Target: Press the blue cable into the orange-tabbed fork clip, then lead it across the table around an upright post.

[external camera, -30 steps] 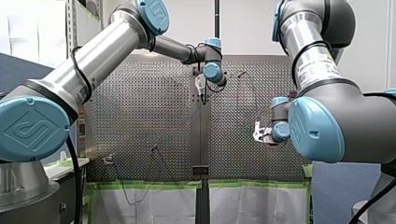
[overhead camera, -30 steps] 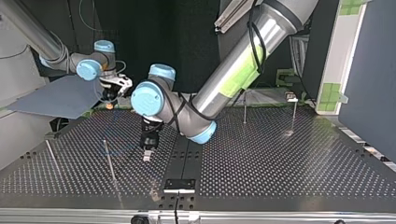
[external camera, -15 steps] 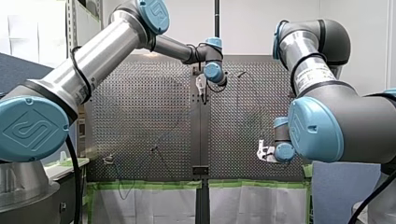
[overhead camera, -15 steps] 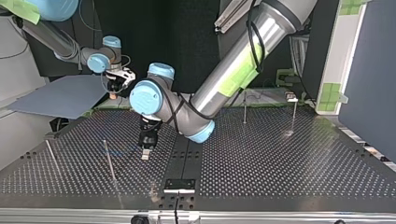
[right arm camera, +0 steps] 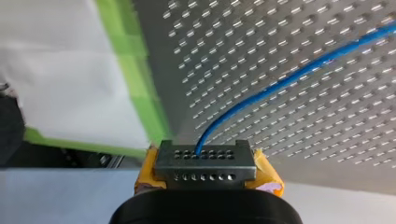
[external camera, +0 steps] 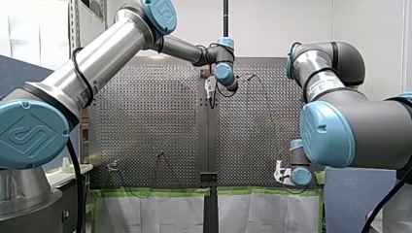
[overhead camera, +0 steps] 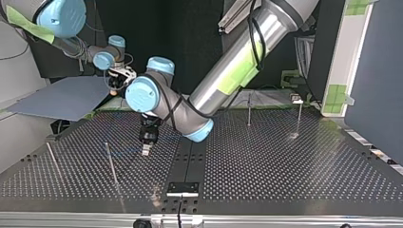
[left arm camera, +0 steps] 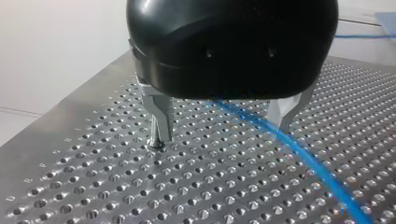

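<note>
Two metal fingers of my left gripper (left arm camera: 222, 132) stand apart, open and holding nothing, their tips just above the perforated table (left arm camera: 93, 186). The blue cable (left arm camera: 308, 163) passes between them, nearer the finger that is further from the table's edge, and runs on ahead of the gripper low over the holes. Whether it touches that finger or the plate I cannot tell.

In the right wrist view my right gripper (right arm camera: 205, 157) is closed on the cable's other stretch. The yellow pads (right arm camera: 267, 173) are drawn together, and the cable comes out from between the finger ends and leads away over the table, away from the strip of green tape (right arm camera: 140, 84) along its edge. In the top view this gripper is at the left, back by the table's far edge. My left gripper hangs over the plate nearer the middle, beside an upright post (overhead camera: 111, 164) but apart from it.

Compared with a second ago, my right gripper has travelled down the front view, from about mid-height of the plate to its bottom edge beside the tape. In the top view it has drawn further back and higher. My left gripper has shifted only slightly, toward the top view's left.
</note>
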